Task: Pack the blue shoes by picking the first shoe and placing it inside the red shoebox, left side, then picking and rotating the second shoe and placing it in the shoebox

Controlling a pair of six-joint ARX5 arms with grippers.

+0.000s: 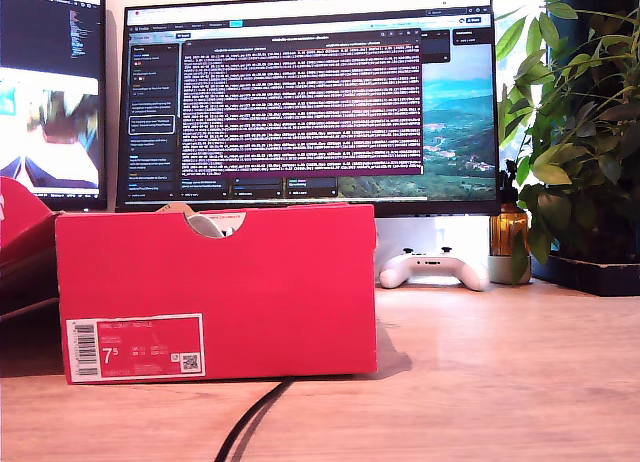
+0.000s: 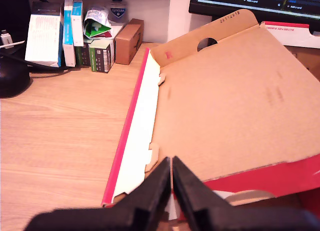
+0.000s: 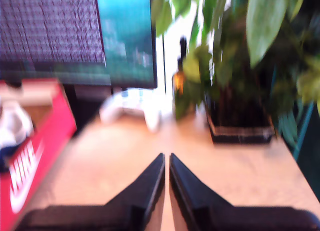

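Note:
The red shoebox (image 1: 260, 292) stands at the exterior view's left, its white size label (image 1: 135, 347) facing the camera. Through the notch in its top edge a white bit of a shoe (image 1: 207, 223) shows. The second wrist view, which is blurred, has the shoebox (image 3: 37, 151) at its edge with a white and navy shoe (image 3: 11, 128) inside. My second gripper (image 3: 166, 156) is shut and empty above the bare desk beside the box. My first gripper (image 2: 171, 160) is shut and empty over the box's open lid (image 2: 235, 106). Neither gripper appears in the exterior view.
Behind the box stand a large monitor (image 1: 310, 92) and a second screen (image 1: 50, 92). A white game controller (image 1: 435, 269), an amber bottle (image 1: 508, 232) and a potted plant (image 1: 585, 132) sit at the exterior view's right. A black cable (image 1: 250, 422) runs forward. Books and small boxes (image 2: 75, 33) stand beyond the lid.

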